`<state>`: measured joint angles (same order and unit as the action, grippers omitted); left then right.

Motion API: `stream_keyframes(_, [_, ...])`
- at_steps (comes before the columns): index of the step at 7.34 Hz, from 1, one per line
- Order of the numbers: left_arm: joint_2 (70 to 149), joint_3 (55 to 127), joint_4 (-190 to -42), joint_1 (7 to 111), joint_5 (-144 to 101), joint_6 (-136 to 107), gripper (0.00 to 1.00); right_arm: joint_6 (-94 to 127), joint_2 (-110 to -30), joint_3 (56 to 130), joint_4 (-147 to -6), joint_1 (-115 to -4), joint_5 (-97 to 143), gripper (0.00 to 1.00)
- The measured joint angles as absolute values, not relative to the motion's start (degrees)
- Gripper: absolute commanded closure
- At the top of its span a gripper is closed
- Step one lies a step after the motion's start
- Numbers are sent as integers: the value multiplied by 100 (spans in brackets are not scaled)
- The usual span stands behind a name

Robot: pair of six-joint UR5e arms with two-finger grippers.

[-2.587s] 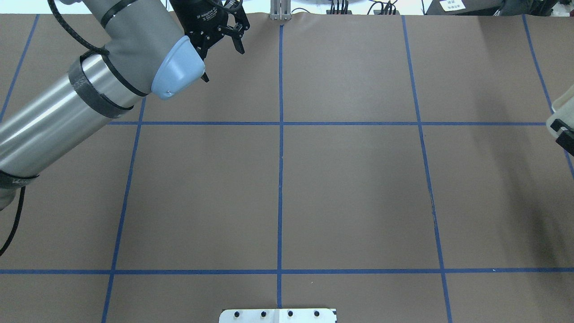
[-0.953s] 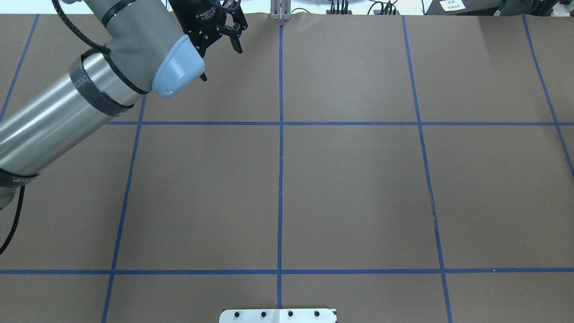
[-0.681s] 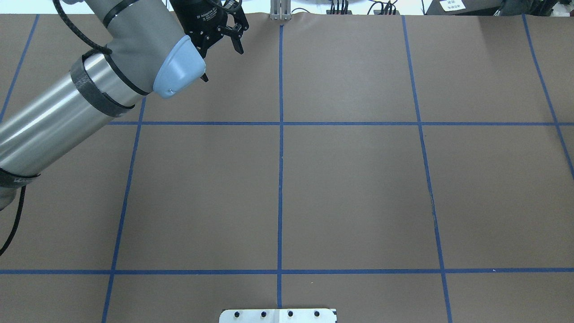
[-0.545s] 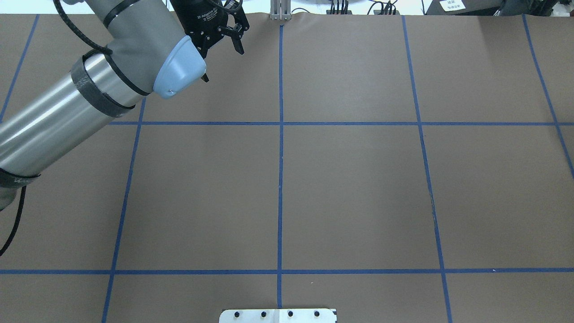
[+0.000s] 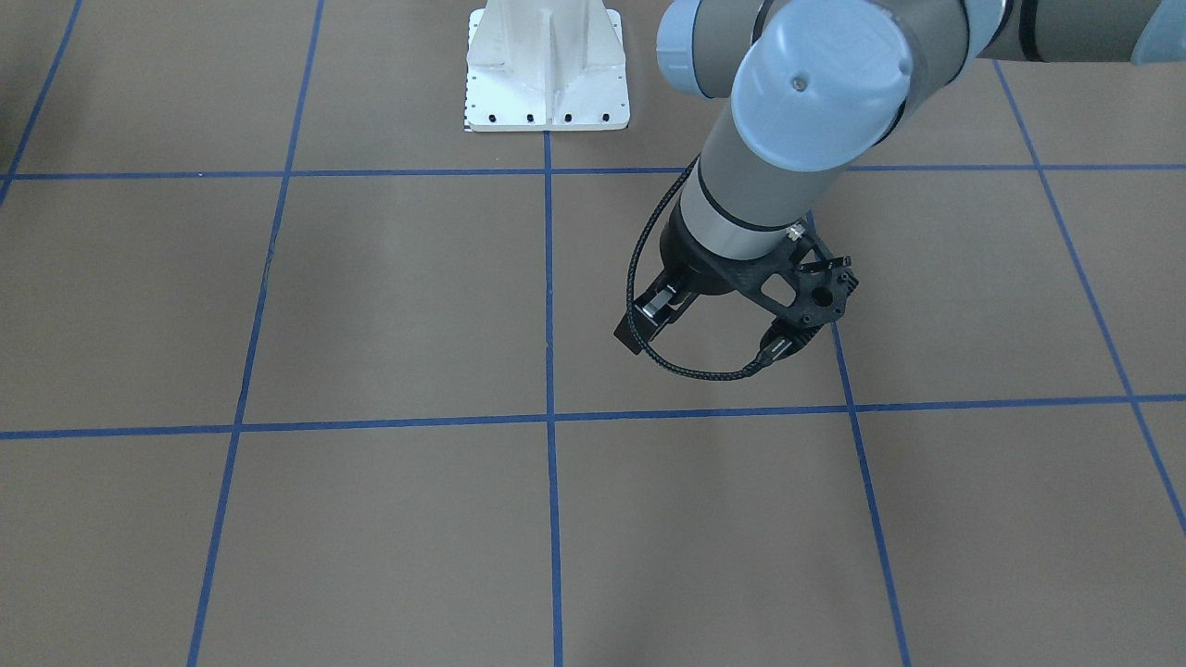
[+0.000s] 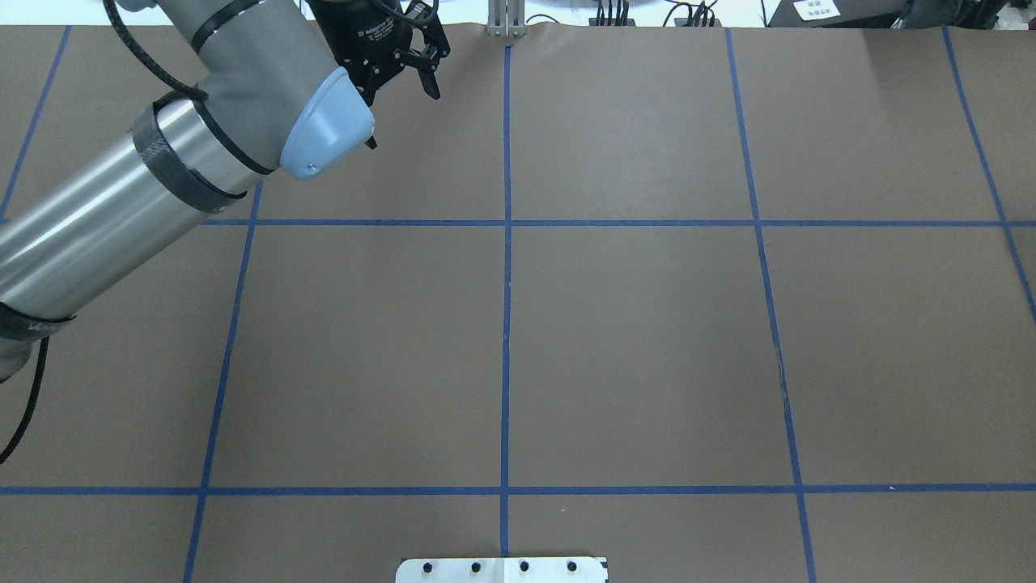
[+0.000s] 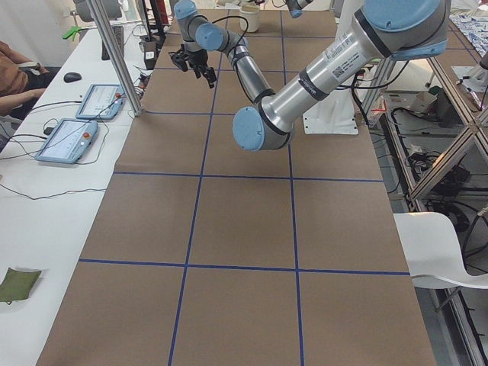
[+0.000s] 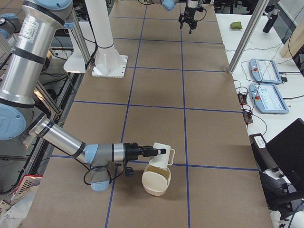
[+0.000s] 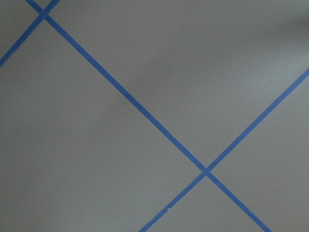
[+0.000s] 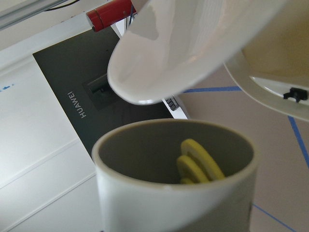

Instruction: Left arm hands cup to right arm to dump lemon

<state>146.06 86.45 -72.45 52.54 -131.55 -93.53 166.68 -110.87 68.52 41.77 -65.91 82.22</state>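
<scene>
White cup sits at the tip of right arm, near the robot's right end of the brown table and just above a cream bowl; touching it or not, can't tell. Fingers of right gripper are clamped on the cup. In the right wrist view the cup mouth faces the camera, with lemon inside, yellow edges against the far wall. At the table's far edge, left arm reaches out; left gripper is empty, fingers spread, pointing down at bare paper, probably clear of it. Blue tape grid crosses the table. White base plate sits at the robot's side.
</scene>
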Motion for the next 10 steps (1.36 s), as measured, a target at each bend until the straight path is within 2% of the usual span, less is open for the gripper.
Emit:
stream_keyframes(6, [14639, 8671, -7264, 5275, -12836, -9349, 0, 18023, -11086, 6786, 4548, -6973, 8288, 80])
stream_keyframes(10, [14651, 8659, -7267, 5309, -12690, -9334, 0, 17927, -10964, 7037, 4442, -6984, 8443, 88])
